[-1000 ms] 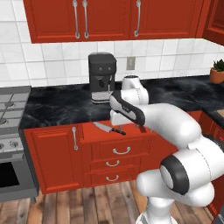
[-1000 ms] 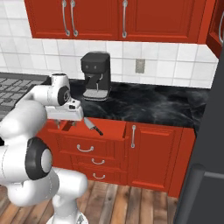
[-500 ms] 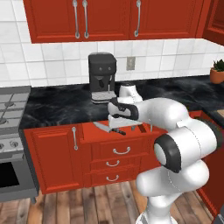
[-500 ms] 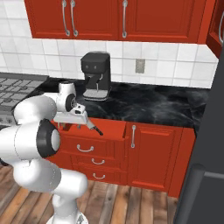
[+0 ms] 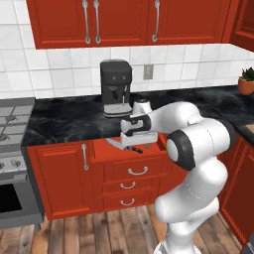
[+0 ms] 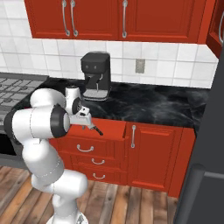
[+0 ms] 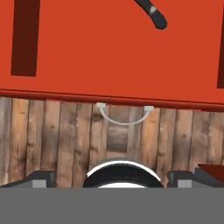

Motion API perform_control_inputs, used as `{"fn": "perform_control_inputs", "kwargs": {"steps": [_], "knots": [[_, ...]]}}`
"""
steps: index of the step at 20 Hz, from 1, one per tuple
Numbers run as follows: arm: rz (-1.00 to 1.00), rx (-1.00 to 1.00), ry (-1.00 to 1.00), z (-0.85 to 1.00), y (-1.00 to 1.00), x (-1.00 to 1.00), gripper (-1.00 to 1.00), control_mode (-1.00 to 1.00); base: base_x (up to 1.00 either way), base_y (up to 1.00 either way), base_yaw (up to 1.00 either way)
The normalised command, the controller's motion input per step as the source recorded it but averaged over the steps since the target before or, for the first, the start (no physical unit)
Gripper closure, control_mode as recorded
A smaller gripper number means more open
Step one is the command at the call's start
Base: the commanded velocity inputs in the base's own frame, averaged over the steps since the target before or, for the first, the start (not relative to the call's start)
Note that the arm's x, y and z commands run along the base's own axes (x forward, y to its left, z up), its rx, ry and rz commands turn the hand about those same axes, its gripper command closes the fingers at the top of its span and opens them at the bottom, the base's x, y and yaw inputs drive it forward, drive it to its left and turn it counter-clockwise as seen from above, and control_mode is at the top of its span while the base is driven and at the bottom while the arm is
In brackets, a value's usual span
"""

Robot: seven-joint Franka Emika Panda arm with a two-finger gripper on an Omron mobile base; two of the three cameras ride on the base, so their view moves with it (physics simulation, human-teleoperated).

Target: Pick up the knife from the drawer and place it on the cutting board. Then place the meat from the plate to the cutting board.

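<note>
Reaching for the knife is the step in hand: nothing has been lifted, and the first half of the task is barely begun. The drawer (image 5: 130, 147) stands pulled out from the red cabinet front below the black counter (image 5: 64, 119), just in front of the coffee machine (image 5: 116, 88). The gripper (image 5: 134, 134) hangs over the open drawer with its jaws spread as wide as they go and nothing between them.

In the hand view the camera looks straight down past the drawer's front edge: the red drawer floor (image 7: 109, 48) takes the upper part, the curved silver handle (image 7: 124, 114) sits at the front edge against the wooden floorboards below, and the black handle of the knife (image 7: 153, 15) pokes in at the far top, toward the drawer's back right corner as that view frames it. In the right base view the knife's dark handle (image 6: 97, 129) shows just beside the hand, near the drawer's front edge.

By my reading the hand is not yet centred on the knife. The next move calls for shifting the hand deeper over the drawer until the handle lies between the fingertips, turning the jaws across it, then lowering before closing. A corner of the cutting board shows at the right edge of the left base view; neither plate nor meat can be made out from here.
</note>
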Motion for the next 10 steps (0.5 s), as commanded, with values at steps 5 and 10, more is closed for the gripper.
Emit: {"fn": "perform_control_inputs", "kwargs": {"steps": [5,10], "knots": [[0.00,0.00,-0.07,-0.37,0.00,0.45,-1.00,-1.00,0.00,0.00,0.00],[0.00,0.03,0.05,-0.21,0.00,0.35,-1.00,-1.00,0.00,0.00,0.00]]}}
